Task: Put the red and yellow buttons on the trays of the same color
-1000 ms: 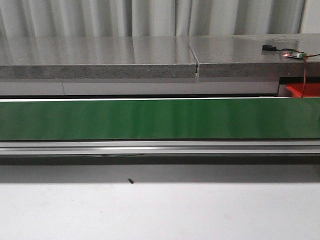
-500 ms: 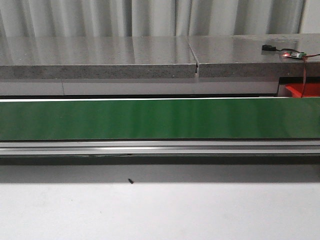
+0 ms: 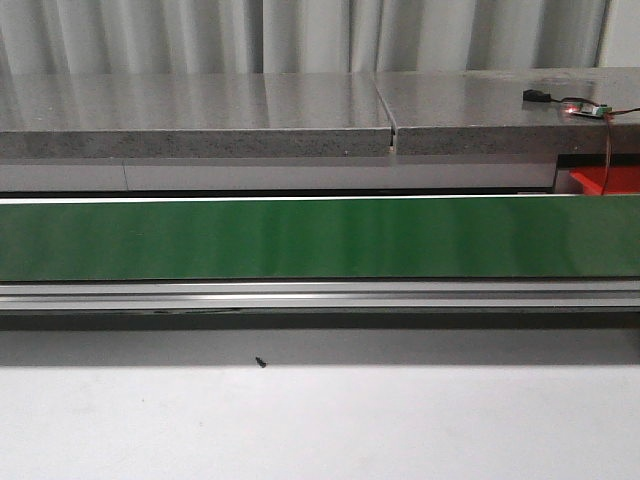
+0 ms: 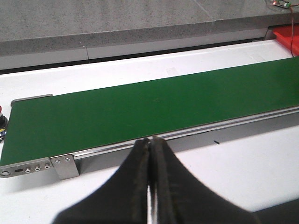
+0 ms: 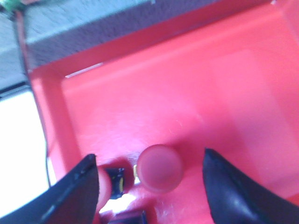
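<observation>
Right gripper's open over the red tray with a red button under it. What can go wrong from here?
1. The right gripper is open, its fingers flanking the red button in the red tray; a careless retreat may knock the button.
2. Another part lies close beside the button; a finger could catch it.

No legible text or labels, apparently, anywhere
</observation>
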